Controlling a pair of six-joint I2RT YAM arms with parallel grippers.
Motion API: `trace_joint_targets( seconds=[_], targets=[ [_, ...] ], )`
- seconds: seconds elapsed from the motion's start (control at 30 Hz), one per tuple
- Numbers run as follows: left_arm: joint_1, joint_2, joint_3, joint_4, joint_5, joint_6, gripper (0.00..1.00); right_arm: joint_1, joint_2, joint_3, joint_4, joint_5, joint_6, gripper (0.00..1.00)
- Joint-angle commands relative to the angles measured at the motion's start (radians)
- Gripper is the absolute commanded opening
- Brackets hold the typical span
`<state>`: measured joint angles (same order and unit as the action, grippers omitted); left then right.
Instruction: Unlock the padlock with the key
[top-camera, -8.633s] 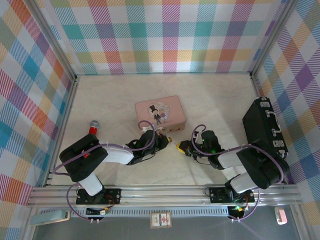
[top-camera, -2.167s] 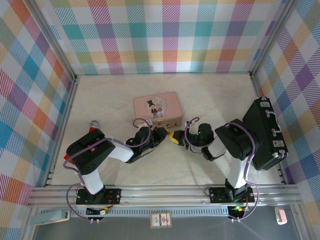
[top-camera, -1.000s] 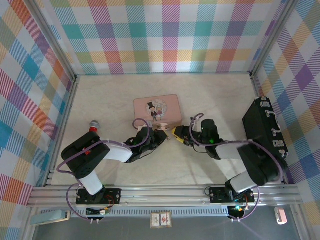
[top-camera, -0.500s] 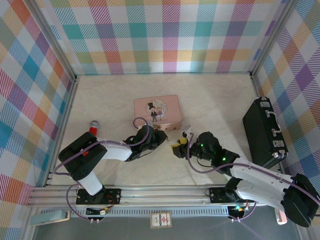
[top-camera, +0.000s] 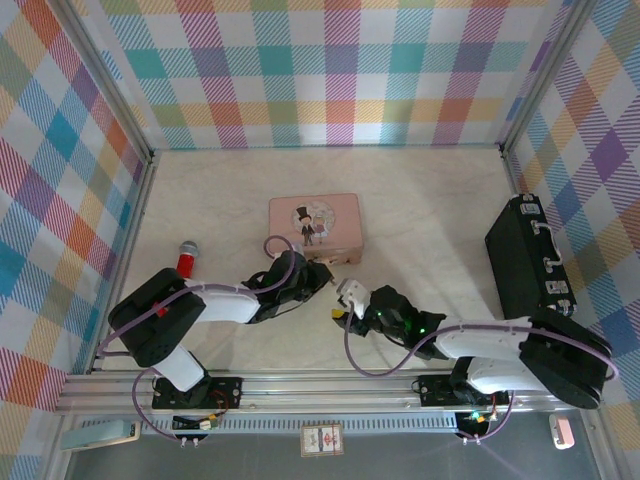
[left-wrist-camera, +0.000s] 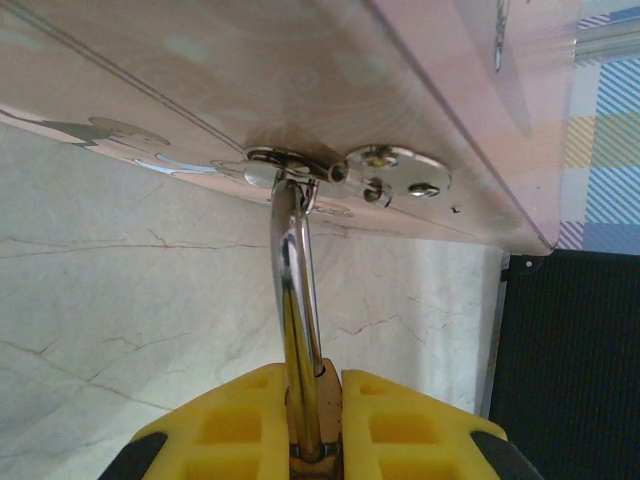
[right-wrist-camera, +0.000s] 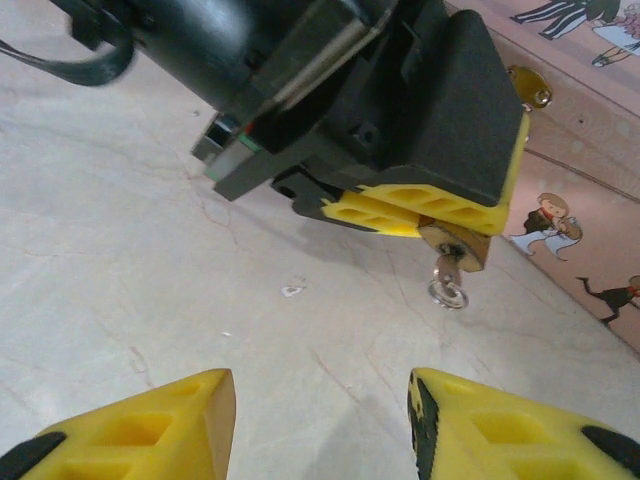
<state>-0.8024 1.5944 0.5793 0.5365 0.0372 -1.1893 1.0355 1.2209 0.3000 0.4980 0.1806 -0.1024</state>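
Observation:
The padlock's brass body (left-wrist-camera: 340, 405) is clamped between the yellow fingers of my left gripper (left-wrist-camera: 325, 425), which is shut on it. Its silvery shackle (left-wrist-camera: 293, 290) runs up through the hasp (left-wrist-camera: 300, 165) on the pink tin (top-camera: 315, 222). In the right wrist view the padlock (right-wrist-camera: 455, 242) pokes out below the left fingers (right-wrist-camera: 420, 205). The small key (right-wrist-camera: 447, 272) sticks out of its underside, with a ring hanging from it. My right gripper (right-wrist-camera: 320, 420) stands open over bare table, short of the key and apart from it. From above, the left gripper (top-camera: 318, 280) and right gripper (top-camera: 345, 302) sit close together in front of the tin.
A black case (top-camera: 530, 258) lies at the right wall and shows as a dark block (left-wrist-camera: 565, 360) in the left wrist view. A red toy microphone (top-camera: 186, 256) stands at the left. The tin's front wall (right-wrist-camera: 580, 130) is just beyond the padlock.
My right gripper has pulled back from the padlock toward the near edge and stands open, with the key left in the lock. The right arm has swung outward. The left gripper holds still.

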Motion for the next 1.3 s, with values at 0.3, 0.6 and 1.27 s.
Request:
trace_joint_targets(
  seconds=[0.3,0.6,1.27],
  targets=[
    [-0.007,-0.058,-0.059,0.101,0.041,0.004,0.0,0.031,0.229,0.014,0.322,0.192,-0.054,0.42],
    [-0.023,-0.037,-0.065,0.132,0.049,-0.005,0.0,0.057,0.345,0.042,0.435,0.289,-0.047,0.38],
    [-0.031,-0.05,-0.084,0.15,0.032,-0.016,0.0,0.067,0.429,0.076,0.494,0.368,-0.02,0.25]
  ],
)
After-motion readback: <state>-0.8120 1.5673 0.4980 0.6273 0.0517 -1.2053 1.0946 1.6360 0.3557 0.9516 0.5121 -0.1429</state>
